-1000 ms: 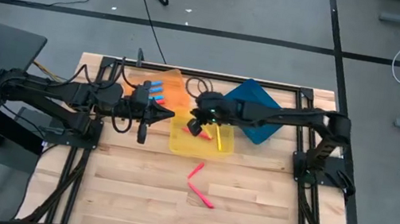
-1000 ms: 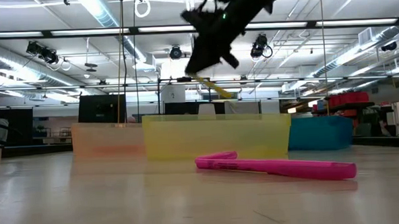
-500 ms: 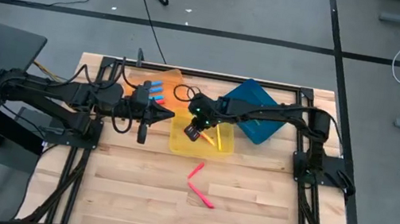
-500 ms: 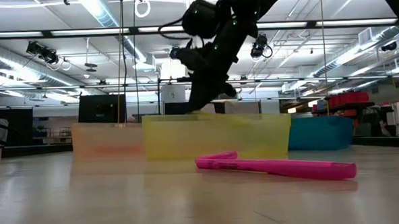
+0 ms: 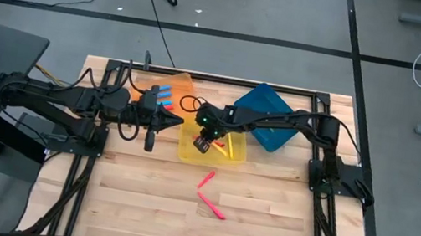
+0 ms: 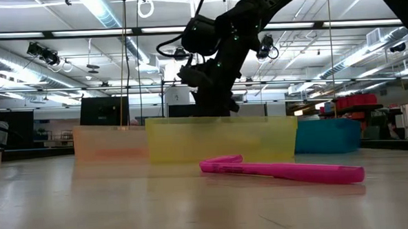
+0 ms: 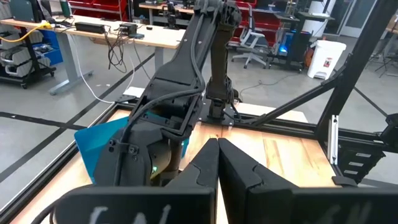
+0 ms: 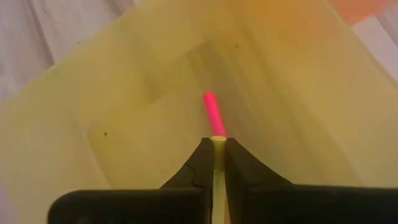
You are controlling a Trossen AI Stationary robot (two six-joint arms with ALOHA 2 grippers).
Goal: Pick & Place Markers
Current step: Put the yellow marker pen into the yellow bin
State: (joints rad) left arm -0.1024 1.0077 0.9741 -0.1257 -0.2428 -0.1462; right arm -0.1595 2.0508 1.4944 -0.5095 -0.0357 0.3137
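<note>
Tabletop (image 5: 145,209) of pale wooden planks carries three shallow plastic trays in a row at its far side: an orange translucent tray (image 5: 185,89), a yellow translucent tray (image 5: 187,150) and a blue tray (image 5: 274,115), apparently sorting bins by colour. The right arm reaches across from the right side, and the right gripper (image 5: 202,143) dips into the yellow tray, its fingers clamped on a thin yellow marker (image 8: 217,168) so it can be laid inside. A pink marker (image 8: 214,114) already lies on that tray's floor just ahead of the fingertips. The left gripper (image 7: 217,146) waits over the orange tray's near edge, fingers pressed together and empty, beside short blue markers (image 5: 163,93) in that tray. Two more pink markers (image 5: 206,180) lie loose on the open planks, still to be collected.
</note>
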